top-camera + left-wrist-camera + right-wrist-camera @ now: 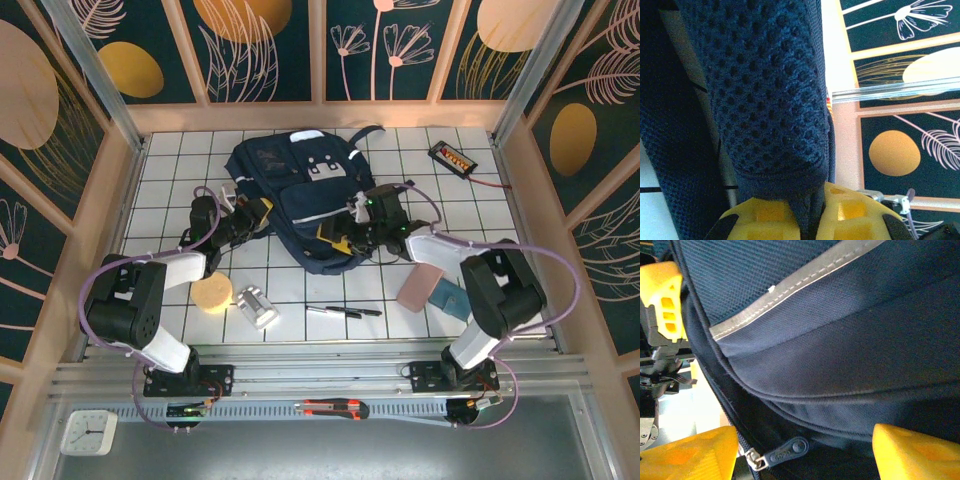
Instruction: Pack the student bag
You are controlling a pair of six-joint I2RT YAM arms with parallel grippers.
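The student bag [300,190], a big dark navy backpack with a pale stripe and a grey-white buckle patch, lies at the back middle of the tiled table. My left gripper [255,215] is at its left side. In the left wrist view that gripper [810,220] is shut on a fold of the bag's navy mesh fabric [765,90]. My right gripper [345,235] sits at the bag's near right edge. In the right wrist view it [802,455] is open, its yellow fingers wide apart either side of a dark zipper pull [785,452], without touching it.
Near the front lie a yellow round block [211,293], a flat silver item [258,307], two pens [345,311], a pink book [420,285] and a blue item [448,297]. A black device with a cable [452,157] sits back right. Wooden walls enclose the table.
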